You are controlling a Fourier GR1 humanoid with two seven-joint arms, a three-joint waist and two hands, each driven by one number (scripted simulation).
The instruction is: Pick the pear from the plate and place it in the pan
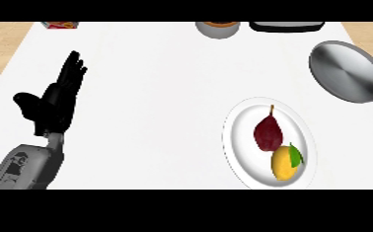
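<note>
A dark red pear (pixel 267 131) with a thin stem lies on a white plate (pixel 241 137) at the lower right of the counter. Beside it on the same plate, nearer the front, sits a yellow lemon (pixel 284 163) with a green leaf. The grey metal pan (pixel 344 71) rests at the right edge, beyond the plate. My left hand (pixel 55 102) shows at the far left, open with fingers straight and pointing up, far from the plate. My right hand is not visible.
Along the far edge stand a grey cup (pixel 218 28), a dark tray-like object (pixel 287 26) and a small red item (pixel 60 25). The white counter (pixel 153 102) stretches wide between my left hand and the plate.
</note>
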